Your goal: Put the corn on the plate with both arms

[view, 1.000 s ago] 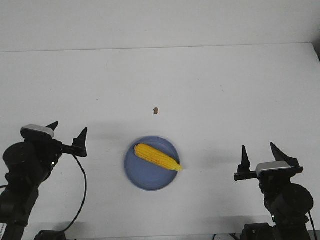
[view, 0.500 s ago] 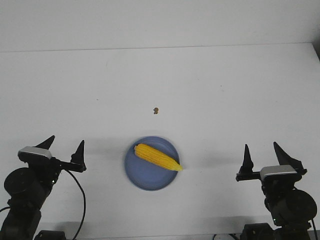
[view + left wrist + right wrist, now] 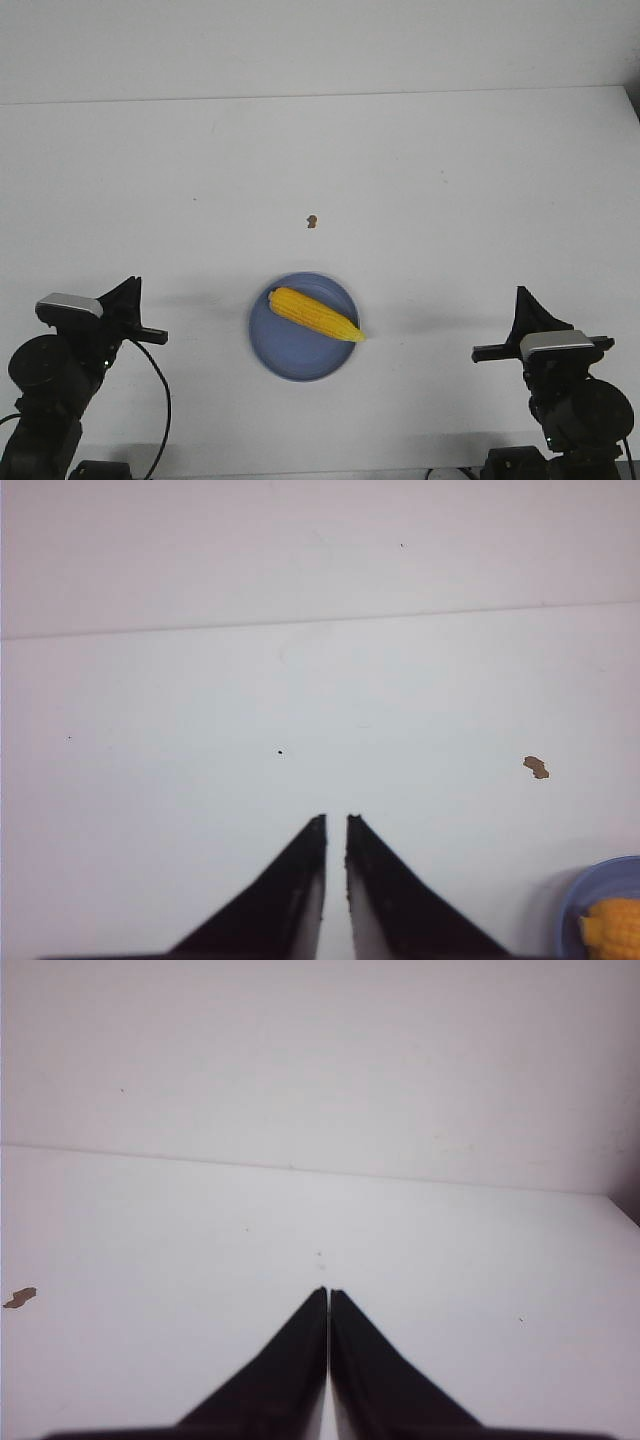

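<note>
Front view: the corn lies across the plate on the white table, its tip over the rim. The left hand and right hand sit well apart from it, each apparently closed.

Left wrist view: fingers nearly touching, holding nothing; a brown speck lies nearby.

Right wrist view: fingers pressed together, empty.

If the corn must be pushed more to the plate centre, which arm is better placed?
Probably the right. The corn lies on the plate with its pointed tip over the rim facing the right gripper. Both it and the left gripper are shut, away from the plate.
</note>
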Controlling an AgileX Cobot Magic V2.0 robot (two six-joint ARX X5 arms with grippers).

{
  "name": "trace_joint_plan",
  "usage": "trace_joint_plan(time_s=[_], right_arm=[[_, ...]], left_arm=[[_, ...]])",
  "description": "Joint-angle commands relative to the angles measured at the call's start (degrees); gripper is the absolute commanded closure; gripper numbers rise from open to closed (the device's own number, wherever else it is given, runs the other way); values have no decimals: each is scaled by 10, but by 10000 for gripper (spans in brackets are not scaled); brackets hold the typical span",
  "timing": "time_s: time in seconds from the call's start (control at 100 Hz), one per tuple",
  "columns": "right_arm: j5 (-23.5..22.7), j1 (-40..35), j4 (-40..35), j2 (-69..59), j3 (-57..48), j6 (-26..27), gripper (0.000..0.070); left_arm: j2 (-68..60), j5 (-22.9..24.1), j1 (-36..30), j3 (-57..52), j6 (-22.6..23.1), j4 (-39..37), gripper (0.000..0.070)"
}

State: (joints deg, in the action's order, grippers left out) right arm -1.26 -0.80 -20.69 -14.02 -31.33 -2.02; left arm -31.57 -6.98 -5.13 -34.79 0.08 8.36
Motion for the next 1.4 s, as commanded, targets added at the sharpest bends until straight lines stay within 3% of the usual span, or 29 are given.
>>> trace_joint_plan(time_s=[0.0, 0.98, 1.13, 1.39], right_arm=[[2, 0, 6, -3, -2, 8, 694], [2, 0, 6, -3, -2, 7, 694], [2, 0, 6, -3, -2, 7, 694], [2, 0, 6, -3, -2, 7, 694]], left_arm=[[-2, 1, -1, -8, -3, -3, 690], [4, 2, -1, -8, -2, -9, 689], [27, 36, 0, -3, -1, -13, 688], [118, 36, 0, 103, -1, -105, 688]])
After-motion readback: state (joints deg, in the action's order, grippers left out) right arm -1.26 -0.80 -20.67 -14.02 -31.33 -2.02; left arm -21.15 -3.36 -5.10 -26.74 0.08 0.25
